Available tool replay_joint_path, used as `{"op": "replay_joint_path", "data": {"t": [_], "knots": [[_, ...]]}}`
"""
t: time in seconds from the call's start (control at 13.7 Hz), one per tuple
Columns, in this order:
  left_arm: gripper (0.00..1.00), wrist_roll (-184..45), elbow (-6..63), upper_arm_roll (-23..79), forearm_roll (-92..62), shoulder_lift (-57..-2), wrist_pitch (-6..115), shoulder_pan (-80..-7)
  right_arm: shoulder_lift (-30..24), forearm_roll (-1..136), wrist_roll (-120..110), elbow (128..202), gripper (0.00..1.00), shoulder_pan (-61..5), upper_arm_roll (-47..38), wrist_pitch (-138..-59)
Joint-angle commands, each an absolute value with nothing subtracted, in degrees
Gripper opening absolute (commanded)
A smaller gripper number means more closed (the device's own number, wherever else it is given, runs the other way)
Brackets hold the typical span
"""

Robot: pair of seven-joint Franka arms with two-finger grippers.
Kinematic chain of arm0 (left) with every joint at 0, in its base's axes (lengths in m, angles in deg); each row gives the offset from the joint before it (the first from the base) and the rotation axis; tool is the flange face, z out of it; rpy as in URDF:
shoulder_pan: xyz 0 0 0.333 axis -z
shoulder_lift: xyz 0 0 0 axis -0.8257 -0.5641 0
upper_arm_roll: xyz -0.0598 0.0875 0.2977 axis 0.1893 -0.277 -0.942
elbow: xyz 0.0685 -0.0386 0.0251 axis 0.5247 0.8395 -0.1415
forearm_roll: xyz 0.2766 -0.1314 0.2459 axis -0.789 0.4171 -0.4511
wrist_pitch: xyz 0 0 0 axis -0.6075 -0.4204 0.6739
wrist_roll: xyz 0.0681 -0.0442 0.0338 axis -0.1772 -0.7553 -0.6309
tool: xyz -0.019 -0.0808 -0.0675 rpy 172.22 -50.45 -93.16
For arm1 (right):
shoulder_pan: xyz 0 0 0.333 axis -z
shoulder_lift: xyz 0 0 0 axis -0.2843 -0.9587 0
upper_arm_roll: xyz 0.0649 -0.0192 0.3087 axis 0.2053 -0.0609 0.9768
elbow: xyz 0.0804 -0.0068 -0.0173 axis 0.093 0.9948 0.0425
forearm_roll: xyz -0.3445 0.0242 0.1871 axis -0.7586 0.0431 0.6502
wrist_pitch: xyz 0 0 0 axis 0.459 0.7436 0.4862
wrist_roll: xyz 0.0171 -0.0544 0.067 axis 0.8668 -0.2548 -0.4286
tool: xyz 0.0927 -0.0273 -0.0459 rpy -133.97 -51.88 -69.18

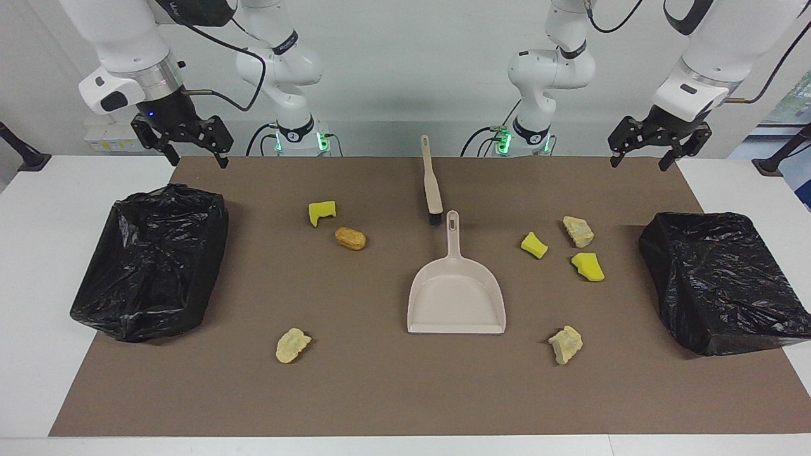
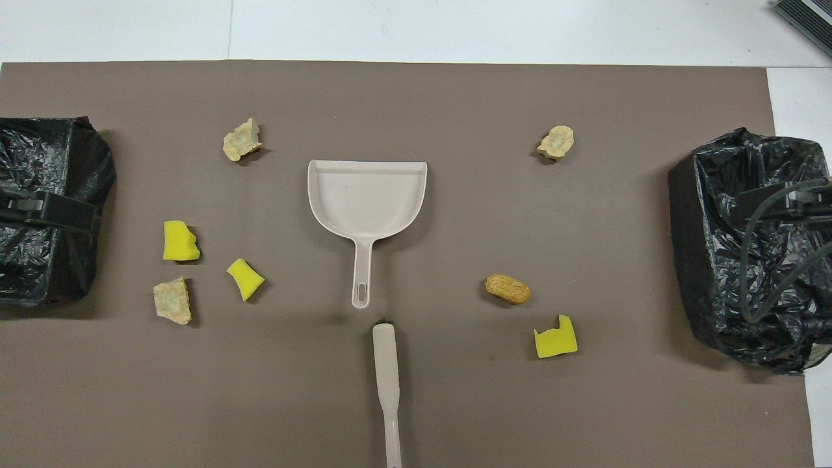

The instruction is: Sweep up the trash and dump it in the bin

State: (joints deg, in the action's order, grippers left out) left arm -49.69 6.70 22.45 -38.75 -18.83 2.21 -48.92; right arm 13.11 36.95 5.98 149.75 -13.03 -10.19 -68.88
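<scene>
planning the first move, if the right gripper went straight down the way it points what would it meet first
Probably the nearest edge of the black-lined bin at the right arm's end, or the brown mat just beside it. The right gripper hangs open, fingers down; depth is unclear.

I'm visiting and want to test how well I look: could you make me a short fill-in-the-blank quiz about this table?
1. The number of trash scraps lying on the brown mat is ____.
2. The single golden-brown piece lies beside a bright ____ sponge chunk.
3. The brush lies nearer to the robots than the ____.
4. Both the left gripper and the right gripper hold ____.

Missing words: seven; yellow; dustpan; nothing
</scene>
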Motion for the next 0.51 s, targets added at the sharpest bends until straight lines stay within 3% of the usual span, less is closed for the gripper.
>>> {"op": "replay_joint_path", "data": {"t": [0.0,0.44], "knots": [[1.00,-49.09,7.97,22.39,-39.21,-17.41,2.77,-48.98,13.60,36.32,7.41,150.56,1.00,-12.92,-9.86,-69.19],[1.00,-49.71,7.63,22.56,-39.21,-17.32,2.94,-48.45,13.60,36.32,7.15,150.47,1.00,-12.92,-9.86,-68.92]]}}
